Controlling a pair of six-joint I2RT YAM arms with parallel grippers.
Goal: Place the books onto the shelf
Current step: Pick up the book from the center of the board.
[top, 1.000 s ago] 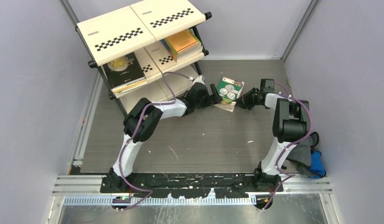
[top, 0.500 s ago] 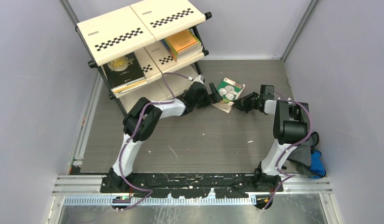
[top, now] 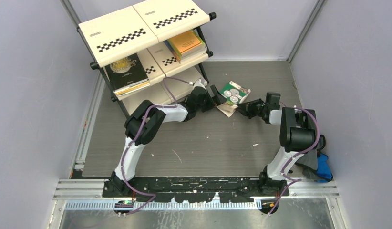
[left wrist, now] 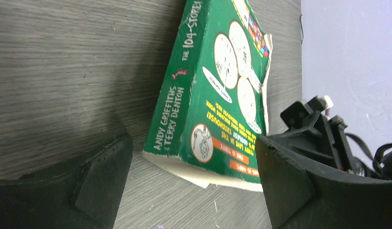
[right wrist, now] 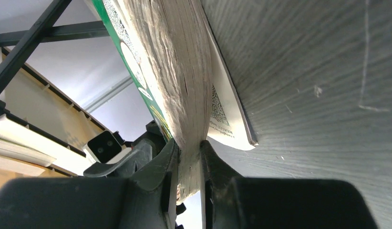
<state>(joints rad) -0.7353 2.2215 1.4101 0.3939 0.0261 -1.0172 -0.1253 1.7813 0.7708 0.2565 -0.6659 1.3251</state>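
Note:
A green book (top: 234, 92) is tilted up off the table between both arms. My right gripper (top: 240, 106) is shut on its page edge (right wrist: 172, 67), and the back cover (right wrist: 227, 121) hangs loose outside the jaws. My left gripper (top: 218, 97) stands wide open at the book's left end. In the left wrist view its fingers (left wrist: 96, 183) flank the lower corner of the green book (left wrist: 211, 102) without touching it. The shelf (top: 137, 28) stands at the back left. Its middle tier holds a black book with gold lettering (top: 124, 71) and a stack topped by an orange book (top: 185, 43).
A grey-and-blue cloth bundle (top: 317, 164) lies at the right edge beside the right arm's base. The shelf's black frame (right wrist: 29, 40) and cream panels are close behind the held book. Grey walls enclose the table on three sides.
The right wrist has swung nearer and a little left, still gripping the green book, which has tipped slightly. The left gripper has stayed in place, still open.

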